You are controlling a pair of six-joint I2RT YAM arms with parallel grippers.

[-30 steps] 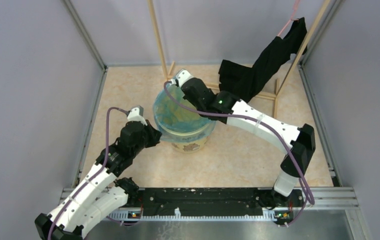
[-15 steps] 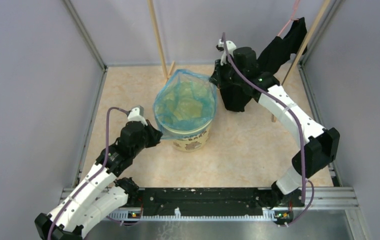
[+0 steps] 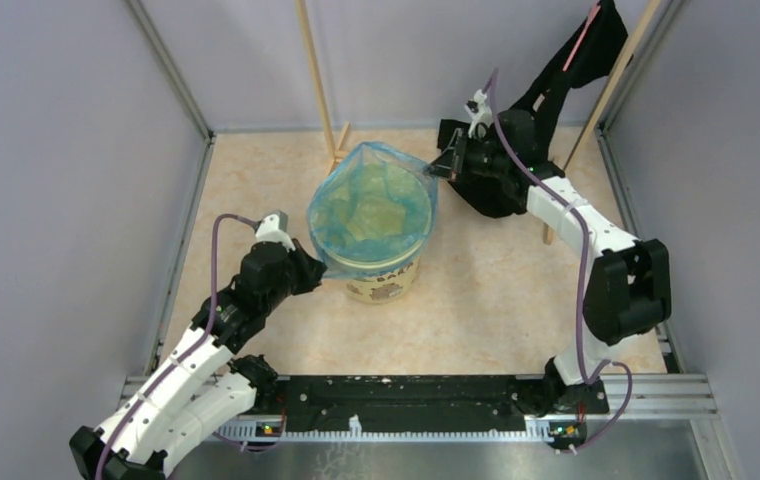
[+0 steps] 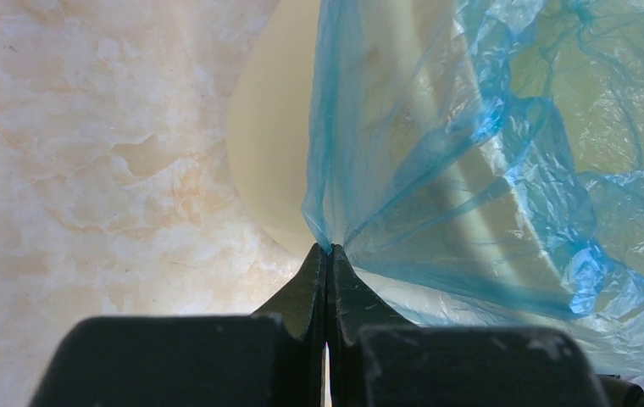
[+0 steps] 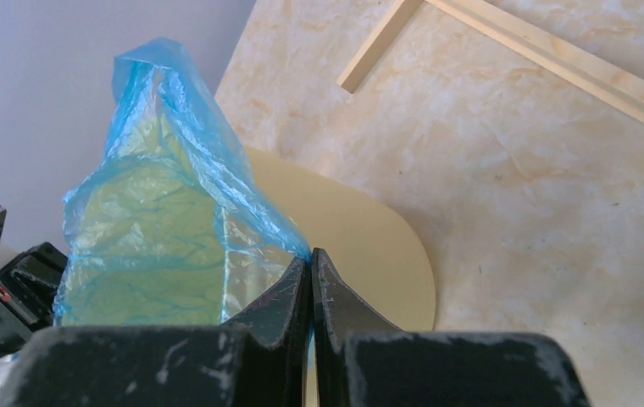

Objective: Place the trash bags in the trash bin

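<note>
Light-blue translucent film trash bag (image 3: 371, 205) sits in the round yellow-tan plastic bin (image 3: 388, 282) mid-worktop. Left gripper (image 4: 329, 254) pinches its hem toward the near-left corner, right gripper (image 5: 311, 259) pinches the opposite hem toward the far-right corner; probably stretching the mouth over the rim.

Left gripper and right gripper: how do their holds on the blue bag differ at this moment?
The left gripper pinches the trash bag at the near-left side of the trash bin, low by the rim; the right gripper pinches it at the far-right, drawn out past the rim. The left arm is folded close; the right arm reaches far. Both have jaws shut on the film.
</note>
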